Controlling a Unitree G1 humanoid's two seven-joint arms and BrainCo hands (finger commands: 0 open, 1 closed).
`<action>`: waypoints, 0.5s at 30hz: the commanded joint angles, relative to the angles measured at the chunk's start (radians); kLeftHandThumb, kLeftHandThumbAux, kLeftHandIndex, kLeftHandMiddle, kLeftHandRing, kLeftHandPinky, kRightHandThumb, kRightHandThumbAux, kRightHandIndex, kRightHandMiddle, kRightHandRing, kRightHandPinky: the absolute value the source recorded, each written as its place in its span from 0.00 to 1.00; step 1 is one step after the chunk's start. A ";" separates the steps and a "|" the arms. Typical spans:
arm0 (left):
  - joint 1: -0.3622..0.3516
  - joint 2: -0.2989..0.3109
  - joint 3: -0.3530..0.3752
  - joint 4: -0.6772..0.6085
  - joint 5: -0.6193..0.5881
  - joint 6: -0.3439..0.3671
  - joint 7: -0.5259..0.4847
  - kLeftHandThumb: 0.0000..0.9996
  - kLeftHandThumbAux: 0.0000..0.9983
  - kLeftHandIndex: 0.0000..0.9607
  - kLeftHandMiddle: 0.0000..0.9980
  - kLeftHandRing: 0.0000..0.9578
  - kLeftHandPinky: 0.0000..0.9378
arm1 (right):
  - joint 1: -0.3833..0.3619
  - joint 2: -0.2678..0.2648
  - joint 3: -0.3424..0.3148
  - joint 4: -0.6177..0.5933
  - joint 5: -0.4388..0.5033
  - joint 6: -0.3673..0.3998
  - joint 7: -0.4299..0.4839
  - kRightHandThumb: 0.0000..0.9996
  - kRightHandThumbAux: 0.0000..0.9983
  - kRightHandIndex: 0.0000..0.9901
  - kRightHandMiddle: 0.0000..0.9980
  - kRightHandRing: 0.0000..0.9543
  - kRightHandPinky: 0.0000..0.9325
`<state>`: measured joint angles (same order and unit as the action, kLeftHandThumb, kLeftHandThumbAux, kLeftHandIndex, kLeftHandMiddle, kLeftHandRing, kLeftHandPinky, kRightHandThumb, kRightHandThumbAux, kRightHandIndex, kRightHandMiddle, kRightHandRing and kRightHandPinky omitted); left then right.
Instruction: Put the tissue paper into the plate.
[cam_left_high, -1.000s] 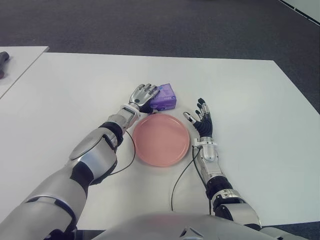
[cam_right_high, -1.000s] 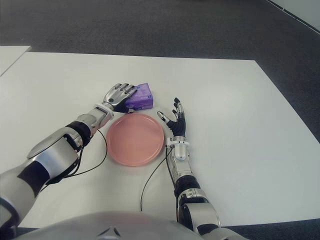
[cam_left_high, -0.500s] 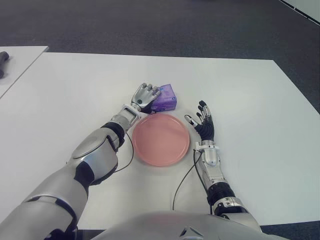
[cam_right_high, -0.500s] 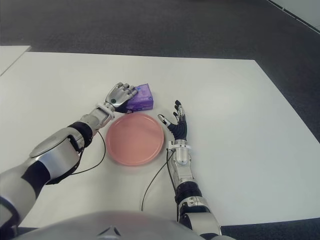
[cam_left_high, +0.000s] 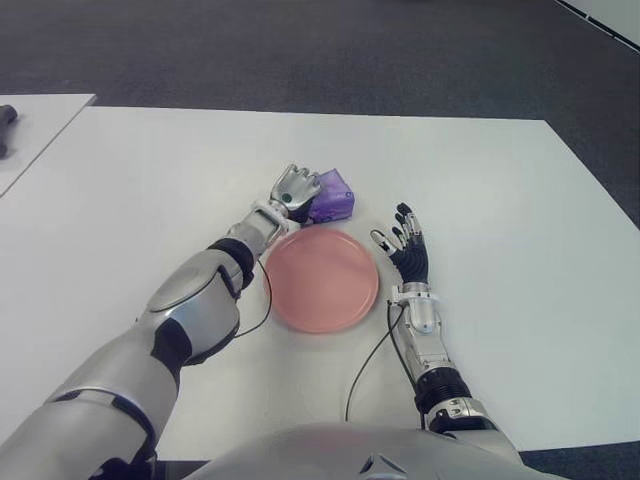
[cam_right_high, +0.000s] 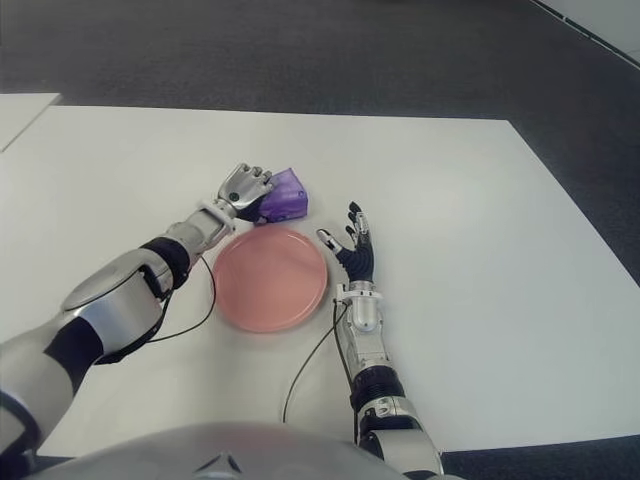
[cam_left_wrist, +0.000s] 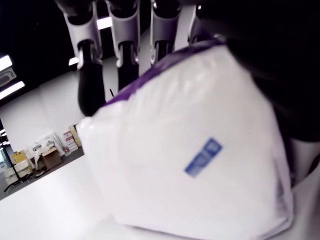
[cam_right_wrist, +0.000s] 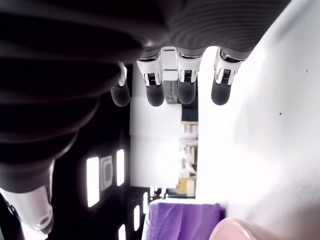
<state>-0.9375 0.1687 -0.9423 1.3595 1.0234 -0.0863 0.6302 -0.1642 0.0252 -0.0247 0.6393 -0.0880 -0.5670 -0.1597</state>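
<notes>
The tissue pack (cam_left_high: 331, 195) is sitting on the white table (cam_left_high: 500, 190), just past the far edge of the pink plate (cam_left_high: 322, 279). It is not in the plate yet. The pack is purple on the outside, and the left wrist view is showing a white face with a small blue mark.

The left hand (cam_left_high: 293, 189) is reaching over the pack from the robot's left side. Its fingers (cam_left_wrist: 126, 35) are curling around the pack and touching it, but the hand is still closing and is not gripping the pack yet. The pack looks tipped up a little on one side, but I cannot tell if it is off the table.

The right hand (cam_left_high: 405, 245) is showing beside the plate, on its right side. Its fingers are spread and it is holding nothing.

I think the pack is very light and soft, like a small pillow. It will squash if the hand is squeezing hard, but it will not break. The plastic wrap looks smooth, so it may be slippery. A good place to hold it is across the middle, with fingers on one long side and the thumb on the other. Then it only needs a short lift toward the robot and a gentle drop onto the plate.
</notes>
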 joint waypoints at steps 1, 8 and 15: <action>0.047 -0.004 -0.018 0.029 0.018 -0.026 -0.094 0.95 0.65 0.41 0.50 0.57 0.84 | 0.044 0.004 -0.003 0.031 0.008 0.041 0.004 0.11 0.61 0.00 0.00 0.00 0.00; 0.045 -0.005 0.001 0.030 -0.003 -0.036 -0.145 0.95 0.64 0.47 0.49 0.52 0.87 | 0.047 0.002 0.000 0.014 0.001 0.065 0.002 0.13 0.59 0.00 0.00 0.00 0.00; 0.048 -0.005 0.030 0.028 -0.023 -0.044 -0.161 0.96 0.64 0.49 0.48 0.51 0.88 | 0.046 0.000 0.004 0.016 -0.016 0.059 -0.016 0.12 0.58 0.00 0.00 0.00 0.01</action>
<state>-0.9573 0.1654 -0.9092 1.3571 0.9984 -0.1056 0.5395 -0.1616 0.0250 -0.0217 0.6213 -0.0966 -0.5428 -0.1685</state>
